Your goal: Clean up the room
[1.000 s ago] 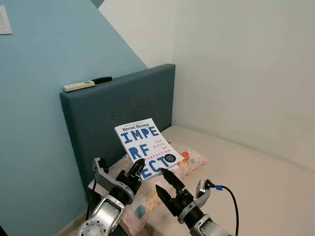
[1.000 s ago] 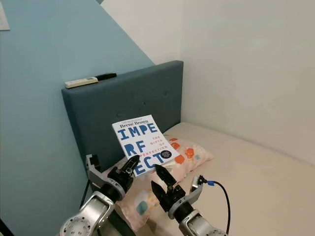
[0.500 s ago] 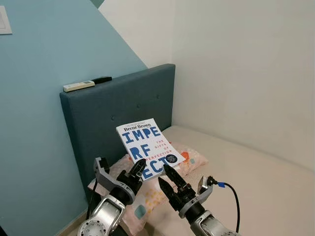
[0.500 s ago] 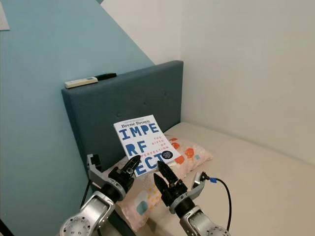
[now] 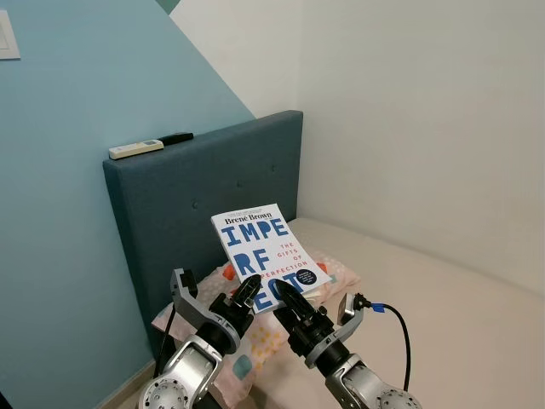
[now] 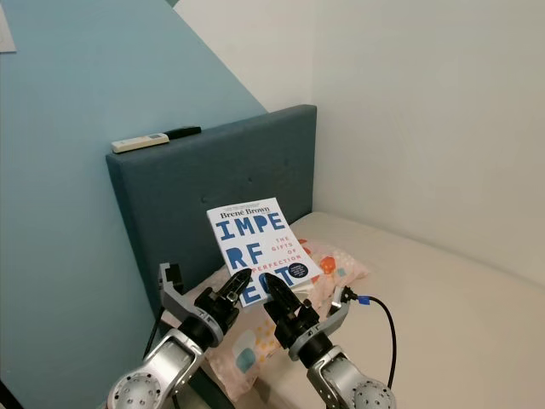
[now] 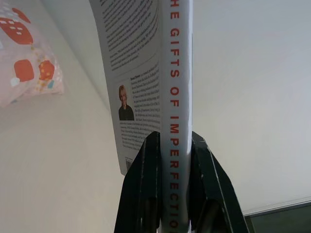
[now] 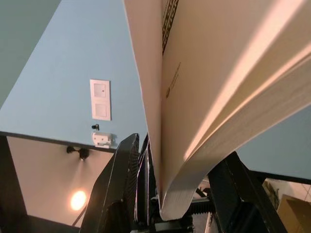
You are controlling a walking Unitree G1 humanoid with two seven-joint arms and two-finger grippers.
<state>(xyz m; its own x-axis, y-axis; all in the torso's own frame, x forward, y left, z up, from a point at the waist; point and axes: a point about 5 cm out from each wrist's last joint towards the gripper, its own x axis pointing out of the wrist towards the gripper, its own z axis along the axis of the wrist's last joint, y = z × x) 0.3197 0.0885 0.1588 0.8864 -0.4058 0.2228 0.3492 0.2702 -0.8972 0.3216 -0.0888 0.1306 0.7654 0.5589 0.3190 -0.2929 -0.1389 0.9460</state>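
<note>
Holding the book (image 5: 266, 258) up above the pillow (image 5: 255, 336) at the near-left bed corner. Left end effector (image 7: 174, 194) clamping its spine; right end effector (image 8: 180, 194) closing around the page edge, likely steadying it for carrying off. Remote (image 5: 135, 149) lying on the headboard (image 5: 187, 196), far left.

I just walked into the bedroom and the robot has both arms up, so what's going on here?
The robot is holding a paperback book up over the patterned pillow at the head of the bed. Its left gripper is shut on the book's spine at the lower edge, and its right gripper has its fingers around the page edge beside it. Two remotes lie on top of the blue headboard behind.
</note>
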